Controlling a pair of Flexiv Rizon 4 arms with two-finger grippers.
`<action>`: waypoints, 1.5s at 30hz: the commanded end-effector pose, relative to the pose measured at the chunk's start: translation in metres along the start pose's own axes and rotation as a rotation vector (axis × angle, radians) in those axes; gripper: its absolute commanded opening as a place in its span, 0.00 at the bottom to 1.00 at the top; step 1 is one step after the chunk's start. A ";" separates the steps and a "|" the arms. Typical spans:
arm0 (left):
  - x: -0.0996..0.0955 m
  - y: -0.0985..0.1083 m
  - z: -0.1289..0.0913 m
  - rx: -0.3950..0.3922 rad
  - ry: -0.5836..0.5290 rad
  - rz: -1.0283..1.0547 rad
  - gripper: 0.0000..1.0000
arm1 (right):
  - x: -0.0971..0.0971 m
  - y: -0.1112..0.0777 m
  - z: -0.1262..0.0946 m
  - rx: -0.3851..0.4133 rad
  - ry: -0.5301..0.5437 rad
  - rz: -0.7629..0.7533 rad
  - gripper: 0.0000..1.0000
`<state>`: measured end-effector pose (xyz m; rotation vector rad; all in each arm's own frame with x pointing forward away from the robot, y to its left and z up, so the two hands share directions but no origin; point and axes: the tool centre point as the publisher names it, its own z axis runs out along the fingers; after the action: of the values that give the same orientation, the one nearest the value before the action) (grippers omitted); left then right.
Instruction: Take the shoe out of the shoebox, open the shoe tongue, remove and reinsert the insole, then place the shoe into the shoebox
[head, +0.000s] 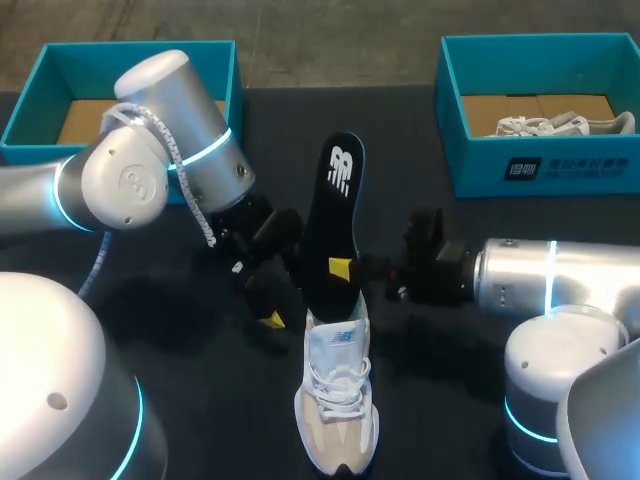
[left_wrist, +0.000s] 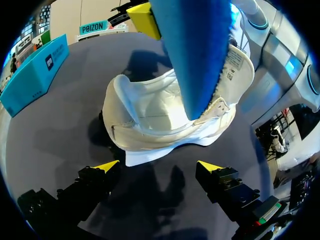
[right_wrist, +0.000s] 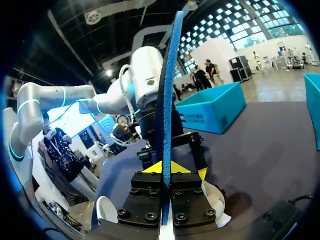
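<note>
1. The shoe (head: 337, 400) lay on the dark table (head: 440, 420) between the two arms. Its long axis ran near to far, with the toe toward the robot and the heel toward the table's middle.
2. The insole (head: 338, 215) stood nearly on end above the heel opening, on much the same line as the shoe. Its black face was turned to the head camera and its blue underside to the left wrist camera, and its lower end was at the shoe's mouth.
3. The right gripper (right_wrist: 163, 167) was clamped on the insole low on its length, one yellow tip against each face.
4. The left gripper (left_wrist: 159, 167) hung just beside the shoe's heel, fingers spread apart and not touching the shoe.
5. A white logo sat near the insole's upper end, and a small blue mark on the shoe's tongue.
6. The left shoebox (head: 140, 58) showed a brown cardboard floor. The right shoebox (head: 580, 165), well apart at the far right, held a second shoe (head: 545, 125) and bore a dark label with pale print on its front wall.
</note>
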<state>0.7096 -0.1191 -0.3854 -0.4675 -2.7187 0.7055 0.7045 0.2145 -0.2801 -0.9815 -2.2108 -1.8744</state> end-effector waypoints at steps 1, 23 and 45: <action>0.001 0.000 0.002 0.001 -0.004 0.002 1.00 | -0.002 -0.001 0.003 -0.003 -0.004 0.004 0.00; 0.016 -0.001 -0.011 0.041 -0.085 0.023 1.00 | -0.007 -0.007 -0.009 -0.025 0.038 0.019 0.00; 0.033 -0.003 -0.006 -0.043 -0.163 -0.025 1.00 | 0.006 -0.007 -0.007 -0.022 0.048 0.007 0.00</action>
<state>0.6850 -0.1079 -0.3726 -0.4048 -2.8817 0.7075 0.6960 0.2072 -0.2824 -0.9279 -2.1569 -1.9033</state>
